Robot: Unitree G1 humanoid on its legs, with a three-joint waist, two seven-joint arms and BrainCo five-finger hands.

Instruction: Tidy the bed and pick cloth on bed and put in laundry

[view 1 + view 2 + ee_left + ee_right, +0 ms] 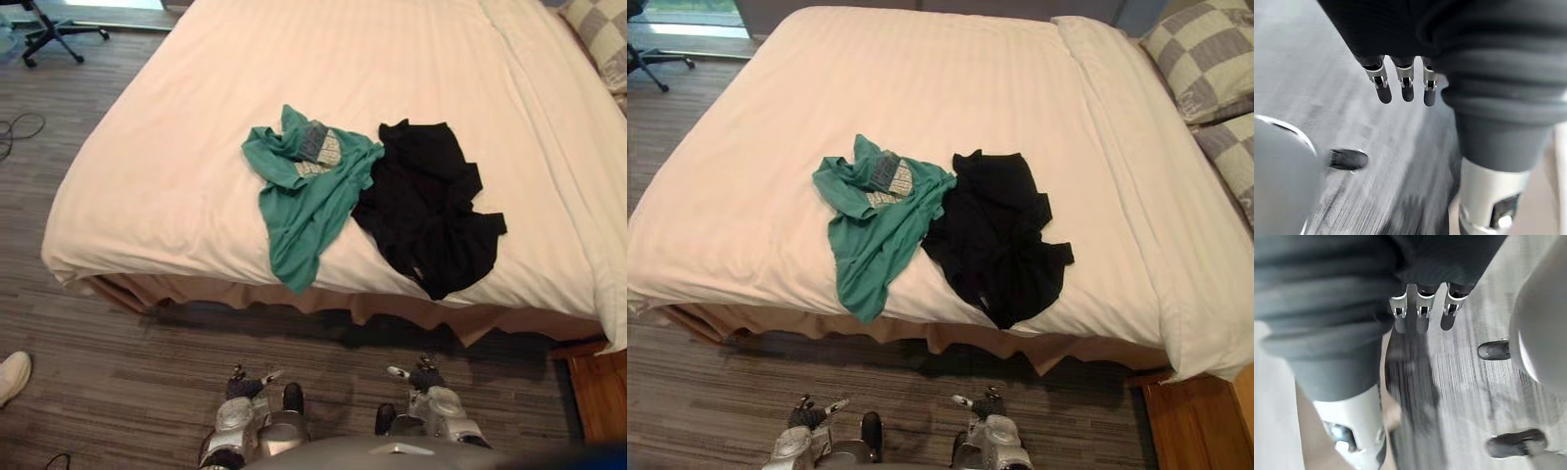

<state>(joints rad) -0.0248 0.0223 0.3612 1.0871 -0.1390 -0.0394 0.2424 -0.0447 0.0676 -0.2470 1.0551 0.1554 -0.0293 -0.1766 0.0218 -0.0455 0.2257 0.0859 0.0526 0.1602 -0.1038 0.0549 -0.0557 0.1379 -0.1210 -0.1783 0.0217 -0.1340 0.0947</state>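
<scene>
A green T-shirt (309, 191) lies crumpled near the close long side of the cream bed (176, 147), one end hanging over the edge. A black garment (426, 211) lies bunched right beside it, touching its right side. My left hand (243, 387) and right hand (423, 377) hang low over the wooden floor, in front of the bed's near long side and well short of the clothes. The left wrist view has the left hand's fingers (1406, 85) straight, holding nothing. The right hand's fingers (1420, 316) are likewise straight and empty.
Checked pillows (1200, 59) sit at the bed's far right, and a folded duvet edge (1136, 166) runs down that side. A wooden bedside unit (598, 392) stands at the lower right. An office chair (54, 34) is far left. A person's white shoe (12, 375) rests on the floor.
</scene>
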